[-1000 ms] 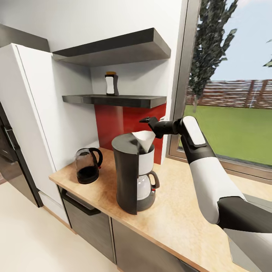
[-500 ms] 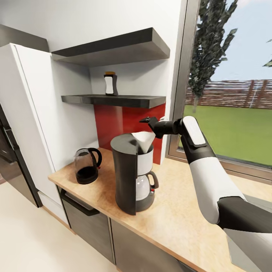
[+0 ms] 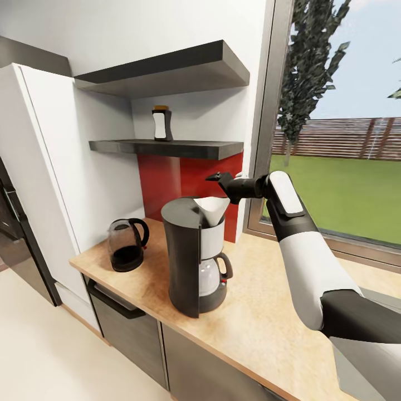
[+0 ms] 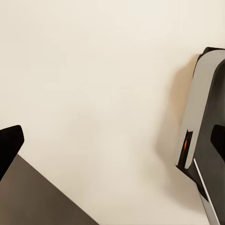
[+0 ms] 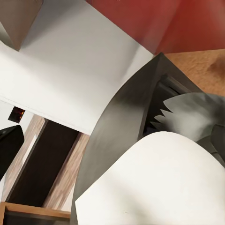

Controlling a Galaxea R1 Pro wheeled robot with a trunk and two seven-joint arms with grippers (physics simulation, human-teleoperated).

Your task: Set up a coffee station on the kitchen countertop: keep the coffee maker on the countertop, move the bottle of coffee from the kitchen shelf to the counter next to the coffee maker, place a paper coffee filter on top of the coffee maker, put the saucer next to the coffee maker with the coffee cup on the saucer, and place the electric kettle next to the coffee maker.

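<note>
paper coffee filter (image 3: 213,207): white cone, sits in top of the coffee maker, tilted toward window side; in right wrist view it's the big white shape (image 5: 154,183) up close
coffee maker (image 3: 192,256): dark grey cylinder w/ glass carafe, upright on the kitchen countertop (image 3: 256,317), mid-counter, in front of red backsplash (image 3: 167,181)
right gripper (image 3: 216,177): black, just above and behind filter rim, arm reaching in from window side; jaw gap and any contact with filter — cannot tell, tips too small and dark
electric kettle (image 3: 127,244): black glassy jug, upright on counter near coffee maker, on the side toward white tall cabinet (image 3: 61,167), not touching
bottle of coffee (image 3: 161,123): dark, white label, tan cap, upright on lower kitchen shelf (image 3: 167,148), above the backsplash
upper shelf (image 3: 167,69): second black board, well above bottle
window (image 3: 345,122): behind right arm, lawn and fence outside
left wrist view: pale floor (image 4: 93,93), part of grey robot base (image 4: 201,122); dark fingertip (image 4: 9,145) at edge, left pincer opening cannot tell
</note>
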